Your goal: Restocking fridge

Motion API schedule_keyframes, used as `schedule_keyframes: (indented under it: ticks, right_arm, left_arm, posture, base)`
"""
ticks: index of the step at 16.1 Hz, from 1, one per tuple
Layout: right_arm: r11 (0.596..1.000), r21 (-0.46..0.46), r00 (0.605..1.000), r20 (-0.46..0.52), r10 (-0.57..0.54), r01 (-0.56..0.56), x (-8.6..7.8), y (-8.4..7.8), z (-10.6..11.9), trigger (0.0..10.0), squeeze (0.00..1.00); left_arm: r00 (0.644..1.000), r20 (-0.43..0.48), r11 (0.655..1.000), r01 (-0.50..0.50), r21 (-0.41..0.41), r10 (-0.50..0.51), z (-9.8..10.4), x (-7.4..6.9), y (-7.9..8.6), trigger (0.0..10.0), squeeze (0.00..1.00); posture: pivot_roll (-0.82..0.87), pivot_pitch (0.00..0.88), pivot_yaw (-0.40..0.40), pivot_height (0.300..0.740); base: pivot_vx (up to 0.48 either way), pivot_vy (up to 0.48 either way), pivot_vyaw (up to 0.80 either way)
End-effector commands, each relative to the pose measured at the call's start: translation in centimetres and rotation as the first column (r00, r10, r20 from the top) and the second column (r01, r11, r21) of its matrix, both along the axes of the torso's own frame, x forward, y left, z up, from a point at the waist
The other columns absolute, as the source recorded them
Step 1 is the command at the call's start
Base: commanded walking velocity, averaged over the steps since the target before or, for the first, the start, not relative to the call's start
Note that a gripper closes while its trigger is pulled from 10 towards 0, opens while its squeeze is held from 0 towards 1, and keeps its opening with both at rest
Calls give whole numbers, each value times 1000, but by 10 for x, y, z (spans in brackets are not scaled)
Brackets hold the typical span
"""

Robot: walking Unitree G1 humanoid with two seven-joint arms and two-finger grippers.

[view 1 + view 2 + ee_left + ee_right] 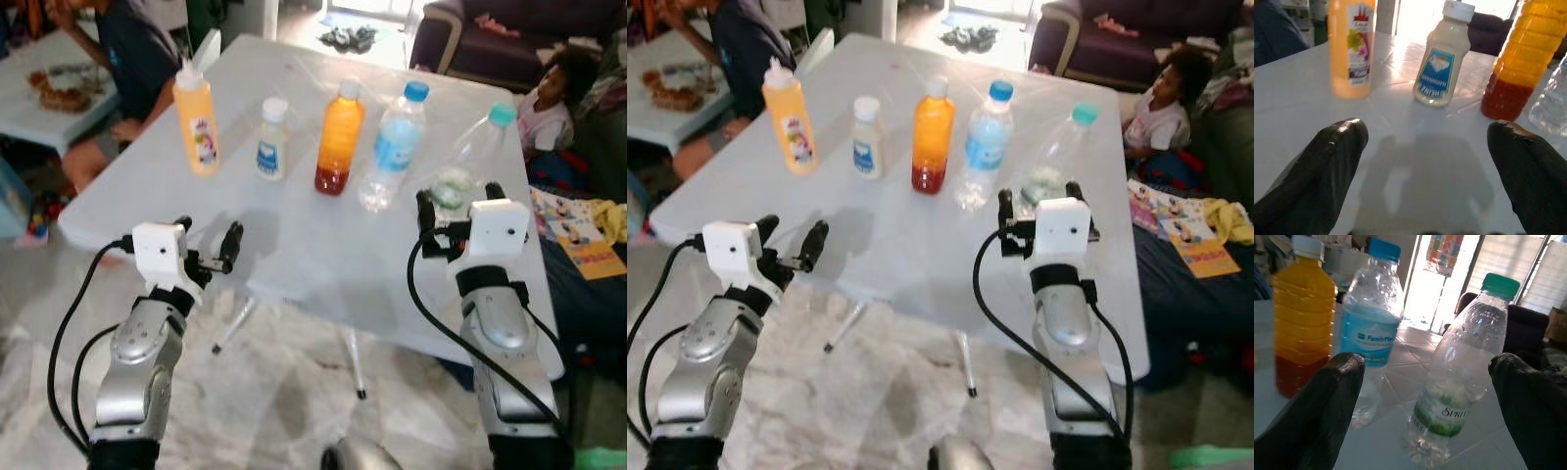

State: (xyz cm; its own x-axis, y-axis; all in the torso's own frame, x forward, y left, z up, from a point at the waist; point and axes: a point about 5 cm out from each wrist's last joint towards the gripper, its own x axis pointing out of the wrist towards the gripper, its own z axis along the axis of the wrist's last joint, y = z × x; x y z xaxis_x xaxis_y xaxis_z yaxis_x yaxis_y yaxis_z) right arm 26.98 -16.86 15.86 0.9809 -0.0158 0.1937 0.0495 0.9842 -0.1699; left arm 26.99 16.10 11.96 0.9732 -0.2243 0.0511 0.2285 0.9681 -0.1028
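Note:
Five bottles stand in a row on the white table (294, 255): an orange squeeze bottle (196, 122), a small white mayonnaise bottle (271, 139), an orange juice bottle (339, 137), a blue-capped water bottle (394, 147) and a clear green-capped Sprite bottle (470, 162). My left gripper (208, 235) hovers open over the table's near left edge, holding nothing; in its wrist view the mayonnaise bottle (1442, 63) stands ahead. My right gripper (458, 201) is open just short of the Sprite bottle (1459, 377), which stands ahead between the two fingers (1317, 406), apart from them.
A person (127, 59) sits at the far left beside another white table (29, 108) with food. A child (549, 98) sits at the right near a dark sofa (490, 39). Picture books (578, 230) lie on a dark seat at the right. The table's legs (235, 323) stand below.

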Motion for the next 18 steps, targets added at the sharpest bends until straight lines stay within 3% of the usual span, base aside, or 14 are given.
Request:
schedule_keyframes:
  ticks: [1, 6, 9, 18]
  right_arm:
    - [1000, -2, 1000, 3, 2, -2, 2, 0, 1, 10000, 0]
    - [999, -45, 998, 59, -21, 23, 9, -1, 13, 10000, 0]
    - [996, -52, 993, 102, -66, 72, 16, -7, 24, 10000, 0]
    - [995, -73, 988, 140, -61, 72, 23, -9, 32, 10000, 0]
  left_arm:
    - [1000, 13, 1000, 9, 3, -9, 3, 0, -2, 10000, 0]
    - [1000, 26, 1000, -8, 13, 8, 8, 1, 6, 10000, 0]
    - [1000, 21, 1000, -5, 14, 5, 7, 0, 6, 10000, 0]
    - [1000, 15, 1000, 12, 14, -12, 7, -1, 1, 10000, 0]
  posture:
    - [-86, 83, -49, 740]
    - [-90, 116, -54, 740]
    - [-87, 117, -49, 740]
    - [-81, 120, -39, 740]
  base:
    - [0, 0, 0]
    - [0, 0, 0]
    - [0, 0, -800]
    - [0, 0, -800]
